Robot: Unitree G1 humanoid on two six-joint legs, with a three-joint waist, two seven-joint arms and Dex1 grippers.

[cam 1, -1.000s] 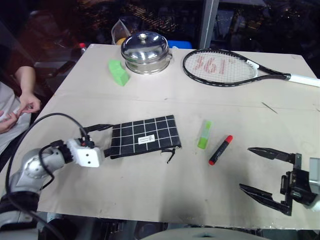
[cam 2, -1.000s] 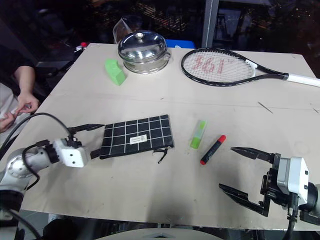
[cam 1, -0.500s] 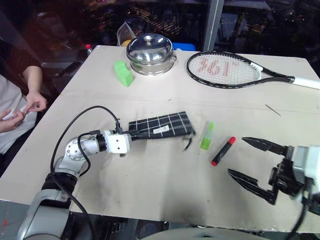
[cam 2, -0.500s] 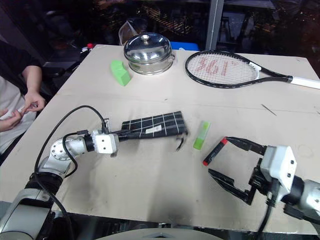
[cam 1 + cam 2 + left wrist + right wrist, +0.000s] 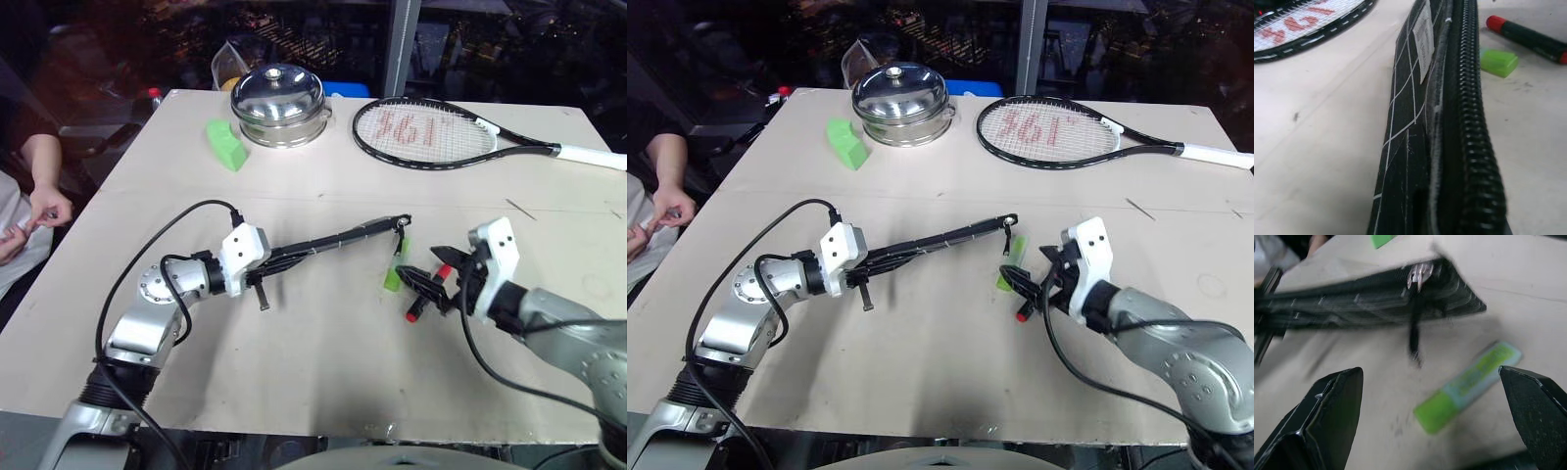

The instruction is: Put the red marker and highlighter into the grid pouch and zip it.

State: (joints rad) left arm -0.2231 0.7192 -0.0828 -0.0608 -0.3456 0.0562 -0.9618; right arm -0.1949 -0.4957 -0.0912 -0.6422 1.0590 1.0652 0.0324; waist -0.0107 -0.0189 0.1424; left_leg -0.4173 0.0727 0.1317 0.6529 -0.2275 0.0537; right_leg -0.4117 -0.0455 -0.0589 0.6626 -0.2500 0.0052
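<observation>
The grid pouch [image 5: 343,238] stands on its long edge just above the table, seen edge-on, zip side up [image 5: 1469,122], white label [image 5: 1424,41] on its side. My left gripper [image 5: 282,258] is shut on its near end. The zip pull [image 5: 1418,273] hangs at the far end with its cord dangling. The light-green highlighter [image 5: 1469,382] lies on the table right beyond that end. The red marker [image 5: 1528,36] lies beside it, partly covered by my right gripper's fingers [image 5: 446,294] in the eye views. My right gripper [image 5: 1428,373] is open, low over the table, with the highlighter between its fingers.
A tennis racket [image 5: 431,132] lies at the back right. A steel lidded pot [image 5: 277,103] and a green wedge block [image 5: 226,144] stand at the back left. A person's hands [image 5: 34,211] are at the table's left edge.
My left gripper shut on the pouch's end, lifted it, rolled it onto its edge and carried it right. My open right gripper came forward and left to the marker and highlighter.
</observation>
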